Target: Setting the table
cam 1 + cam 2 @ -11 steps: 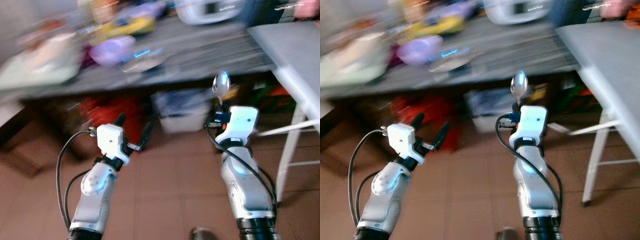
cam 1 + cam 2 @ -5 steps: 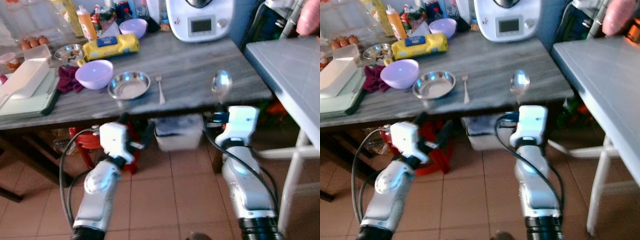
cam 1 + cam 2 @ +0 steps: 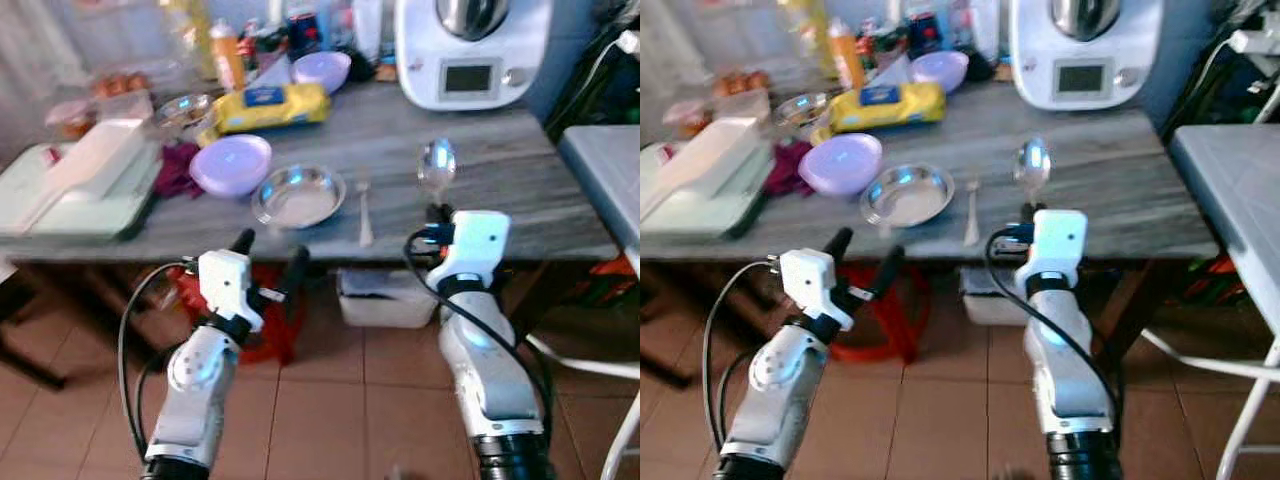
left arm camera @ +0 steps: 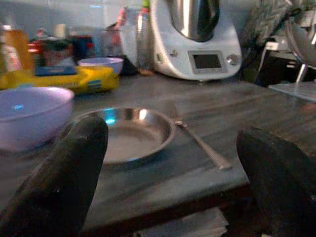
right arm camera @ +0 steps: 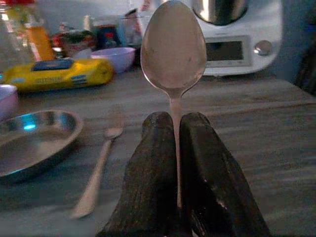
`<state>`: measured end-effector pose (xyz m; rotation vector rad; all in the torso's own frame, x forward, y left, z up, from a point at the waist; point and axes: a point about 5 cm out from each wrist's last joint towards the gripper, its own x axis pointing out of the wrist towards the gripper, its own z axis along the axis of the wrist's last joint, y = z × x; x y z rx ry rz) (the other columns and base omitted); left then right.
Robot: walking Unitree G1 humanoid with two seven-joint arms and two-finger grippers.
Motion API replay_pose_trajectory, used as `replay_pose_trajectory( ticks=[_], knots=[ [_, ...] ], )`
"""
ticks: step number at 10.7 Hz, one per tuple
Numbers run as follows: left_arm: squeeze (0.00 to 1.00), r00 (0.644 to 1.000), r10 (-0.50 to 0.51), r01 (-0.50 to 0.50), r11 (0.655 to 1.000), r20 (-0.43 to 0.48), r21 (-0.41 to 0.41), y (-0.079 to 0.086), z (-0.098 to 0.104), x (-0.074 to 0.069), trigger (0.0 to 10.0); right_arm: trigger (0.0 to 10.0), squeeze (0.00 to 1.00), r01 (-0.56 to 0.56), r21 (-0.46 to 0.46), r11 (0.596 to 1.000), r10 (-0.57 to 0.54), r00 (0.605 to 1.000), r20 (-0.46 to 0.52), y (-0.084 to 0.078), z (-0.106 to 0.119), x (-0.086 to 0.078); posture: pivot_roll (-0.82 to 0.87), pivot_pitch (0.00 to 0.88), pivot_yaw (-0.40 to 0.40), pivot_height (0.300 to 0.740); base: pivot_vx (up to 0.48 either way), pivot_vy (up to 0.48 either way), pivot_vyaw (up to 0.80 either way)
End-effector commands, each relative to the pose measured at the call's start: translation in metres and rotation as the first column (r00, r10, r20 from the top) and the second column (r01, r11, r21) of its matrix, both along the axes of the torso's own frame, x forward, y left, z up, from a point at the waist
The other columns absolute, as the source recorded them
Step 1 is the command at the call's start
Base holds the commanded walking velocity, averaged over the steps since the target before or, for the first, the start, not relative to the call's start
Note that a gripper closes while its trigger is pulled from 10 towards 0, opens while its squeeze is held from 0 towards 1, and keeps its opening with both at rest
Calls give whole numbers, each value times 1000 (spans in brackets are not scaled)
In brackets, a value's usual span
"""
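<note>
The right gripper point(image 5: 174, 143) had its two black fingers pinched tight on the handle of a spoon point(image 3: 437, 168), which stood upright with its bowl uppermost, held in the air just short of the near edge of the grey table point(image 3: 520, 190). On that table a steel dish point(image 3: 298, 195) sat with a fork point(image 3: 364, 212) lying just to its right, and a lilac bowl point(image 3: 231, 163) stood to the dish's left (a second lilac bowl, a yellow packet and a white kitchen machine stood farther back). The left gripper point(image 4: 168, 168) hung low before the table edge with its fingers spread wide and nothing between them. The step in hand looked to be carrying the spoon to the place setting; the next move would call for reaching forward over the edge, tipping the spoon flat and laying it beside the fork or the dish without knocking either.
</note>
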<state>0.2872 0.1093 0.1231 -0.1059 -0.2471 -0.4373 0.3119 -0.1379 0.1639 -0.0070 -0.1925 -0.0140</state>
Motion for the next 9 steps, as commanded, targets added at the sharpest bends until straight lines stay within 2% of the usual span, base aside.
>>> replay_pose_trajectory(
  ticks=[1, 3, 6, 9],
  knots=[
    [0, 1000, -11, 11, 1000, -2, 8, -3, -1, -1, 10000, 10000, 0, 15, 7, 1000, -15, 1000, 17, -4, 4, 0, -105, 117, 85, 740, 371, 0, 0],
    [0, 1000, -12, 12, 1000, -4, 12, -4, -2, -1, 10000, 10000, 0, 18, 27, 999, -18, 1000, 11, -5, 3, 1, -104, 116, 83, 740, 362, 0, 0],
    [0, 1000, -12, 12, 1000, -4, 6, -4, -2, -2, 10000, 10000, 0, 10, 25, 1000, -10, 1000, 10, -4, 3, 1, -102, 114, 77, 740, 348, 0, -277],
    [0, 1000, -12, 12, 1000, -6, 14, 2, -5, -7, 10000, 10000, 0, 1, 23, 1000, -1, 1000, 7, -3, 1, 0, -94, 117, 77, 740, 0, 0, 0]
  ],
)
